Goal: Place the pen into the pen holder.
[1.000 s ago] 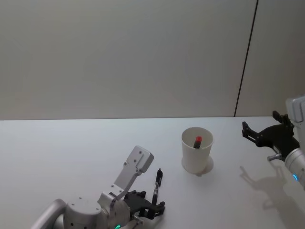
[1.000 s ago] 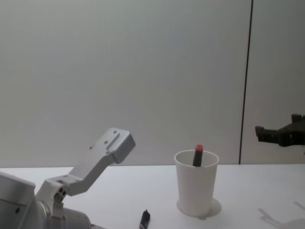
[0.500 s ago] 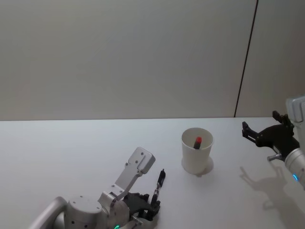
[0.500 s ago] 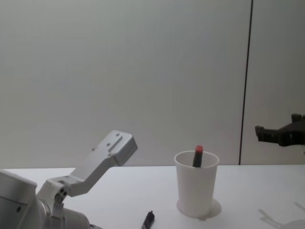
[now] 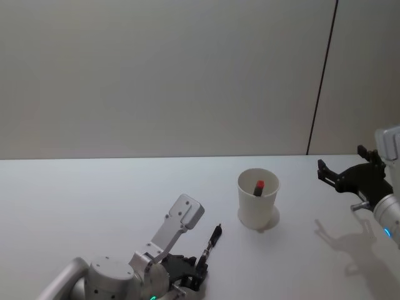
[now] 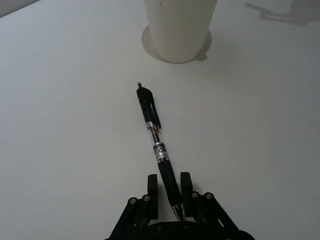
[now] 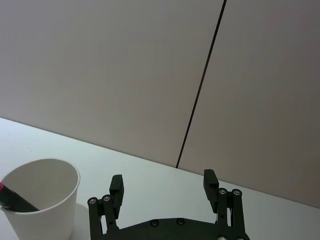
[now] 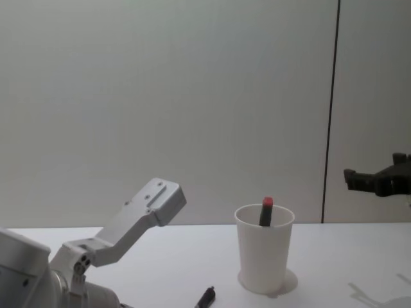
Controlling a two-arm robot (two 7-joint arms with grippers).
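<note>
A black click pen [image 5: 211, 245] [image 6: 155, 140] [image 8: 205, 298] is held at its writing end by my left gripper [image 5: 202, 269] [image 6: 169, 182], low over the table near its front edge, with the clicker end pointing toward the pen holder. That holder is a white paper cup [image 5: 257, 205] [image 6: 180, 25] [image 8: 263, 256] [image 7: 40, 200], standing upright farther back and to the right. A red-capped pen [image 5: 259, 185] [image 8: 266, 210] leans inside it. My right gripper [image 5: 342, 161] [image 7: 164, 181] [image 8: 372, 169] hovers open above the table, right of the cup.
The white table [image 5: 94, 200] stretches bare to the left and behind the cup. A plain wall with a dark vertical seam [image 5: 322, 75] stands at the back.
My left gripper has drawn back toward the front edge. The pen in it has swung, its free end moving right toward the cup. The right arm has not moved.
</note>
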